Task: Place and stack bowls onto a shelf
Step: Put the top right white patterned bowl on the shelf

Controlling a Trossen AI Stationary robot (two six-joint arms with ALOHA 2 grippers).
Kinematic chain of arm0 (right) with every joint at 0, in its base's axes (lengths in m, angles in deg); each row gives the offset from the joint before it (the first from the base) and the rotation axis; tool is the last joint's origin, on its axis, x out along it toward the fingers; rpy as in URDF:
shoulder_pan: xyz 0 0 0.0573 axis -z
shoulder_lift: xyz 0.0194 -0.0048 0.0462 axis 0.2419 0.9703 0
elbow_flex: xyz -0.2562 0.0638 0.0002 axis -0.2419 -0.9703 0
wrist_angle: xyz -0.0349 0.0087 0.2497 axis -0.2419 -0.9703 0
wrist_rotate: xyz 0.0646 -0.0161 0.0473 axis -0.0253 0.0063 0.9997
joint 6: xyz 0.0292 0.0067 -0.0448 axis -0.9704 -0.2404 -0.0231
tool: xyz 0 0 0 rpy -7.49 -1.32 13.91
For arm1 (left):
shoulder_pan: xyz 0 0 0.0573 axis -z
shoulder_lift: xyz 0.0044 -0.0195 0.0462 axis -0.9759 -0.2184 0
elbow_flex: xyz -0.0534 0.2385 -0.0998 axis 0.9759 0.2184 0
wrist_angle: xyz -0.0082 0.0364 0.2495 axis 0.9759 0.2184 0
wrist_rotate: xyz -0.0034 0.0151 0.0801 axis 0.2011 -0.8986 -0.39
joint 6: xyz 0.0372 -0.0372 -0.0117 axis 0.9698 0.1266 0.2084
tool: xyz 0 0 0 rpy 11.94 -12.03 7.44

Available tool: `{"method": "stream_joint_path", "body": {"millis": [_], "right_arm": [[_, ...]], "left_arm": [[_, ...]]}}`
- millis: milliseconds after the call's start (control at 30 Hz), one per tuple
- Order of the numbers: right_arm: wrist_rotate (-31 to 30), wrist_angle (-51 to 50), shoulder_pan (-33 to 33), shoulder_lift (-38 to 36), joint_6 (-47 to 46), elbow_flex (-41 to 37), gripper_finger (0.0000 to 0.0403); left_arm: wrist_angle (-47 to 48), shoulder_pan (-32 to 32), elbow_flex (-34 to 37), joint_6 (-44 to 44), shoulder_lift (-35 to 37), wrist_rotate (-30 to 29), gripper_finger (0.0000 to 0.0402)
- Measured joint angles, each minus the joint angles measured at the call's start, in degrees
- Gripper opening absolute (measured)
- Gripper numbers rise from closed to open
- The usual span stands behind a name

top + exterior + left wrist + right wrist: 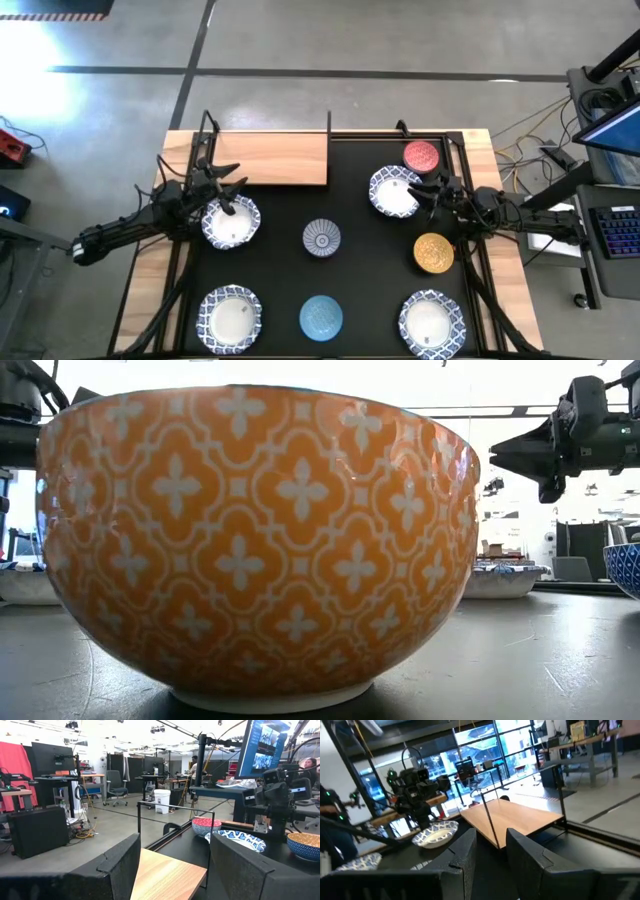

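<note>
The light-wood shelf (pixel 270 158) with black posts stands at the table's far left. My left gripper (pixel 230 197) is open and empty, over the far rim of a white blue-rimmed bowl (pixel 231 222); its wrist view (pixel 172 870) looks onto the shelf board (pixel 170 877). My right gripper (pixel 425 190) is open and empty beside another white bowl (pixel 395 192), pointing toward the shelf (pixel 520 817); its fingers show in its wrist view (pixel 492 852). A red bowl (pixel 421 155) and a yellow bowl (pixel 433 252) rest near it.
A blue-grey radial bowl (pixel 321 238) sits mid-table, and a light-blue bowl (pixel 321 316) sits at the near edge between two more white bowls (pixel 229 315) (pixel 432 322). An orange patterned bowl wall (pixel 260 540) fills the low view. Thin shelf posts (pixel 138 822) rise at the board's edges.
</note>
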State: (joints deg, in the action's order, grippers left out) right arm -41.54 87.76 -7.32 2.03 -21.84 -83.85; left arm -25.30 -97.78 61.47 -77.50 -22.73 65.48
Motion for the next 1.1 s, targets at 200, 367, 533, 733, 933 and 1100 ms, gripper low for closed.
{"method": "stream_joint_path", "body": {"millis": [200, 367, 533, 733, 933, 1100], "right_arm": [[-4.9, 0.0, 0.0, 0.0, -1.5, 0.0, 0.0098], [-4.9, 0.1, 0.0, 0.0, -1.6, 0.0, 0.0098], [-5.0, 0.2, 0.0, 0.0, -1.9, 0.0, 0.0098], [-15.6, 0.2, 0.0, 0.0, -1.5, 0.0, 0.0098], [-17.6, 1.1, 0.0, 0.0, -4.3, 0.0, 0.0098], [-18.8, 6.0, 0.0, 0.0, -2.8, 0.0, 0.0098]], "left_arm": [[0.0, 0.0, 0.0, 0.0, 0.0, 0.0, 0.0224], [0.0, 0.0, 0.0, 0.0, 0.0, 0.0, 0.0224], [0.0, 0.0, 0.0, 0.0, 0.0, 0.0, 0.0224], [0.0, 0.0, 0.0, 0.0, 0.0, 0.0, 0.0224], [0.0, 0.0, 0.0, 0.0, 0.0, 0.0, 0.0224], [0.0, 0.0, 0.0, 0.0, 0.0, 0.0, 0.0224]]}}
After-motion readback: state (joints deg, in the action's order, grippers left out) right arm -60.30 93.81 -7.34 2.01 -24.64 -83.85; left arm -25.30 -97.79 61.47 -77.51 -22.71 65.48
